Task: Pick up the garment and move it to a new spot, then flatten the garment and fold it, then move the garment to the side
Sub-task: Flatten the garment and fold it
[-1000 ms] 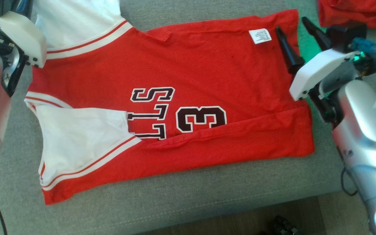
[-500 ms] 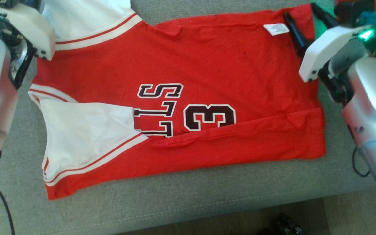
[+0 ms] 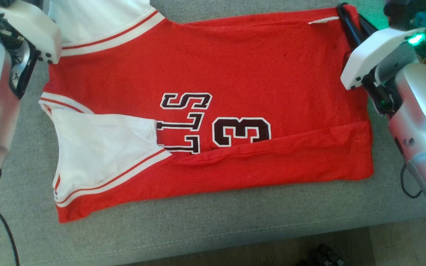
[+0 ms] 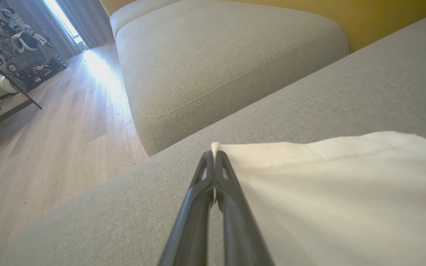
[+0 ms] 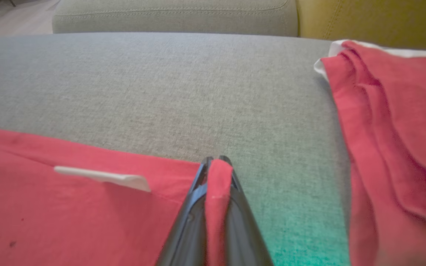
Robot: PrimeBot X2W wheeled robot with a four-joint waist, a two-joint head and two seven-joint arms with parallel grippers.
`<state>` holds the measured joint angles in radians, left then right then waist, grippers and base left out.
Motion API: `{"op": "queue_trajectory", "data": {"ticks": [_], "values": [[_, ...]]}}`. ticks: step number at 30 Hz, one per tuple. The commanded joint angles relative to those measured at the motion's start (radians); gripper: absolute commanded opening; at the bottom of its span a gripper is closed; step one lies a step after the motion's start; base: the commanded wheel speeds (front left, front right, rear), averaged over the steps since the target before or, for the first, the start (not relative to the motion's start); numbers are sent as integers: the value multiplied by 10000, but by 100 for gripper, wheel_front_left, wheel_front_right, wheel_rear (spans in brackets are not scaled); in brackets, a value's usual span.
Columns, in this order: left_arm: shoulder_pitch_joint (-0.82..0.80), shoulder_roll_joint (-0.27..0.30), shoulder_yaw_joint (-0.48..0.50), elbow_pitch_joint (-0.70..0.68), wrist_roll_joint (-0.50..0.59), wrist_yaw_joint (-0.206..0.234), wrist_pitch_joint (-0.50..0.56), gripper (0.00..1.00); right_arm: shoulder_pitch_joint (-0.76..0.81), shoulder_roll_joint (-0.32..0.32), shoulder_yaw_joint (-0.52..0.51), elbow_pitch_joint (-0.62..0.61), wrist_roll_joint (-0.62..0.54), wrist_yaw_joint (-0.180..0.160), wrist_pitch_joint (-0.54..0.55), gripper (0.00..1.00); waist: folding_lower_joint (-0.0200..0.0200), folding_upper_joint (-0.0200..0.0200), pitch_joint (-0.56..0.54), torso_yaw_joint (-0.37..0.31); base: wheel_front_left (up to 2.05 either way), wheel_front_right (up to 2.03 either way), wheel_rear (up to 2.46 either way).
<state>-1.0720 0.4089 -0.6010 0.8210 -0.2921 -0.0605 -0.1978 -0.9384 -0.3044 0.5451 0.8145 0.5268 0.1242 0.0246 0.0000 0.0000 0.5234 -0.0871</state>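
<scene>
A red jersey (image 3: 235, 66) with white side panels and dark "LLS" and "3" lettering lies spread on the grey sofa cushion (image 3: 198, 229); its near edge is folded over along the length. My right gripper (image 3: 347, 11) is at the jersey's far right corner, shut on the red hem (image 5: 216, 173), next to the white label (image 5: 102, 176), which stands on edge. My left gripper (image 4: 213, 153) is at the far left corner, shut on the tip of the white fabric (image 4: 327, 192). In the head view its fingers are out of frame past the top edge.
Another red garment (image 5: 394, 122) lies bunched on the cushion just right of my right gripper. A second grey cushion (image 4: 227, 55) and wooden floor (image 4: 50, 129) lie beyond the left gripper. A yellow backrest (image 5: 375, 18) runs behind. The cushion's front edge drops to the floor (image 3: 235, 255).
My right gripper's fingers, apart around the hem corner before, have come together on it, and the label has tipped up on edge. The head view has shifted slightly.
</scene>
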Motion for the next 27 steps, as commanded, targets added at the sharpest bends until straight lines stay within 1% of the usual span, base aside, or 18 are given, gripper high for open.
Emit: {"op": "queue_trajectory", "data": {"ticks": [1, 11, 17, 21, 27], "values": [[-603, 547, 397, -187, -67, 131, -149, 0, -224, -129, -14, -31, 58, 65, -224, 0, 0, 0, 25, 13, 0, 0, 0], [-815, 463, 744, -372, -195, 623, -570, 0, -757, 47, -190, 867, -11, 65, -1296, 0, 0, 0, 52, 75, 0, 0, 0], [-687, 391, 676, -339, -183, 534, -619, 0, -832, 203, 11, 1142, 54, 65, -1677, 0, 0, 0, -2, 101, 0, 0, 0], [-385, 471, 622, -381, -168, 414, -633, 0, -671, 123, 306, 1241, 66, 65, -2141, 0, 0, 0, -180, 120, 0, 0, 0], [-57, 601, 622, -750, -144, 363, -637, 0, -417, -37, 537, 1276, 210, 65, -2427, 0, 0, 0, -337, 197, 0, 0, 0]]}}
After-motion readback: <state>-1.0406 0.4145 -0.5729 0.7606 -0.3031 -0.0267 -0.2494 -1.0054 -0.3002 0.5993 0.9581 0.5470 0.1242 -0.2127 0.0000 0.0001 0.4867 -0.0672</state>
